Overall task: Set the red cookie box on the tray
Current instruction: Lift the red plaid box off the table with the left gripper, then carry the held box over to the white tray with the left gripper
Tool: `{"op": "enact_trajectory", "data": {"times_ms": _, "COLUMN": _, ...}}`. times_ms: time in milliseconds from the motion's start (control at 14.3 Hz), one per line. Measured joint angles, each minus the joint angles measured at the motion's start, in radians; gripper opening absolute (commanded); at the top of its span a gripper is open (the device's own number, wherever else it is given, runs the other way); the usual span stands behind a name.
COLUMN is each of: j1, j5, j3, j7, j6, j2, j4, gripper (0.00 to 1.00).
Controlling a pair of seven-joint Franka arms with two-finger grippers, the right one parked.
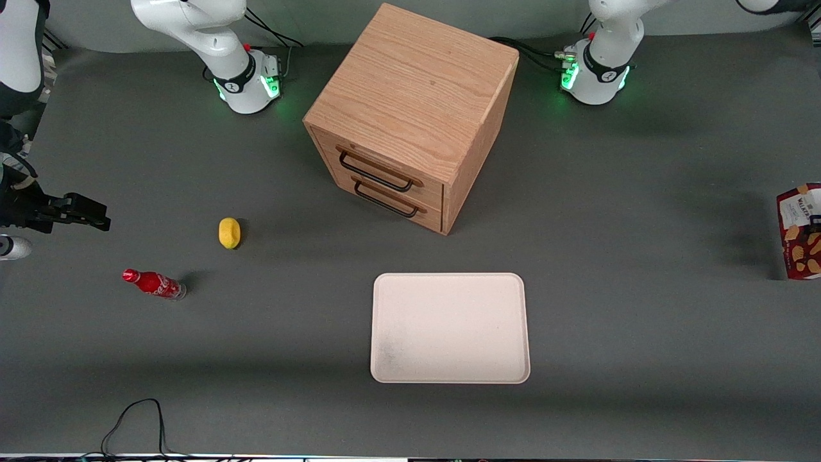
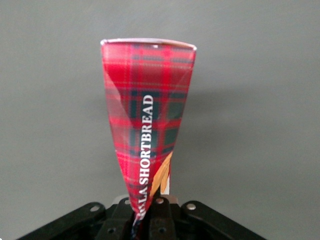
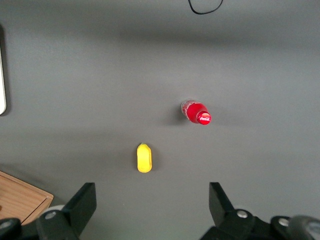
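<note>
The red cookie box point(image 1: 798, 231) is at the working arm's end of the table, cut by the edge of the front view, with a shadow on the table beside it. In the left wrist view the tartan box point(image 2: 147, 115) is seen edge-on. My left gripper point(image 2: 147, 212) is shut on its near end. I cannot tell whether the box touches the table. The cream-white tray point(image 1: 449, 277) lies flat near the front camera, in front of the cabinet and far from the box. Nothing lies on it.
A wooden two-drawer cabinet point(image 1: 410, 115) stands in the middle of the table, farther from the front camera than the tray. A yellow lemon point(image 1: 229, 232) and a small red soda bottle point(image 1: 154, 283) lie toward the parked arm's end. A black cable point(image 1: 135, 423) loops at the table's front edge.
</note>
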Motion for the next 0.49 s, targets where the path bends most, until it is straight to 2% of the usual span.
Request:
{"op": "enact_trajectory", "data": {"times_ms": 279, "j1": -0.033, "j5": 0.025, "j3": -0.152, "j7": -0.009, "j6": -0.162, "j2": -0.176, "j4": 0.011, "gripper": 0.0}}
{"op": "enact_trajectory", "data": {"times_ms": 488, "j1": -0.083, "j5": 0.028, "j3": -0.229, "j7": -0.124, "j6": -0.327, "j2": -0.249, "j4": 0.064, "gripper": 0.0}}
